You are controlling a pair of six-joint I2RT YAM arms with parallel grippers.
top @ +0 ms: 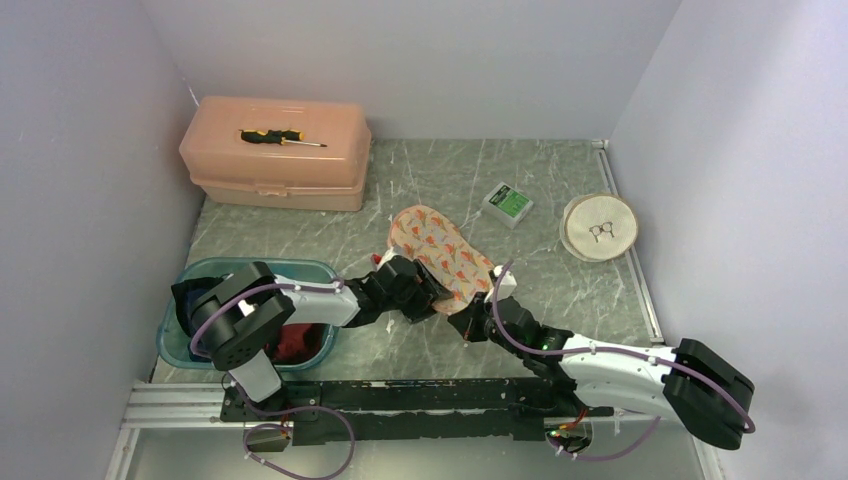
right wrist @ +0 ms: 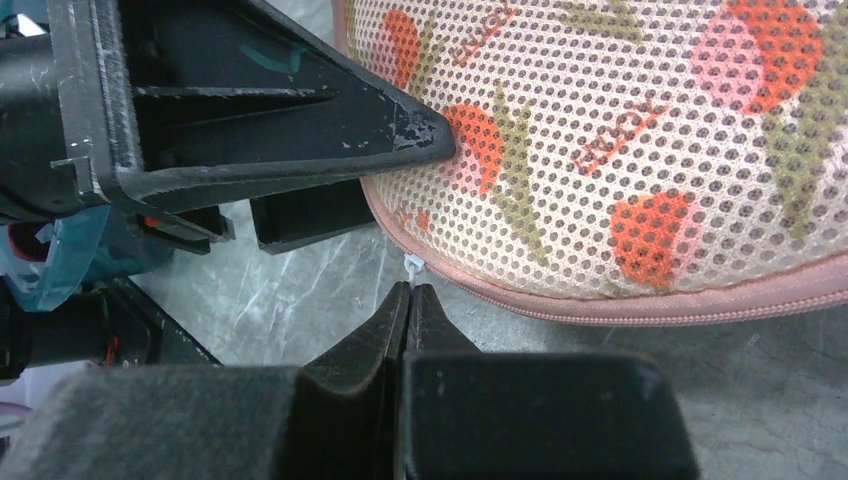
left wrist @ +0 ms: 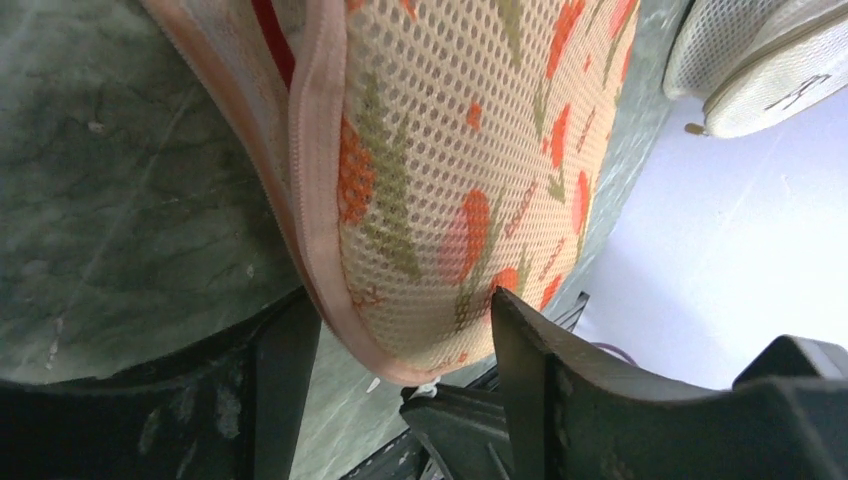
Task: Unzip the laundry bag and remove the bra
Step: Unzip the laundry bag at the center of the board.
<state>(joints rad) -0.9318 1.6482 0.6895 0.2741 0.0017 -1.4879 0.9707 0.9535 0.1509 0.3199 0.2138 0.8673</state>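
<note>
The laundry bag [top: 440, 252] is a peach mesh pouch with an orange print and a pink zipper edge [right wrist: 640, 305], lying mid-table. A thin strip of the red bra [left wrist: 268, 35] shows through a gap in the zipper in the left wrist view; the rest is hidden inside. My left gripper [top: 428, 300] is closing on the bag's near end [left wrist: 420, 250], one finger [left wrist: 530, 360] pressing the mesh and the other [left wrist: 285, 380] at the zipper side. My right gripper [right wrist: 411, 292] is shut on the small white zipper pull [right wrist: 411, 267] at the bag's near tip.
A teal basin [top: 205, 275] with dark and red cloth sits at the near left under the left arm. A peach toolbox [top: 275, 160] carrying a screwdriver [top: 280, 137] stands at the back left. A green-and-white box [top: 507, 203] and a round white mesh pouch [top: 598, 226] lie at the right.
</note>
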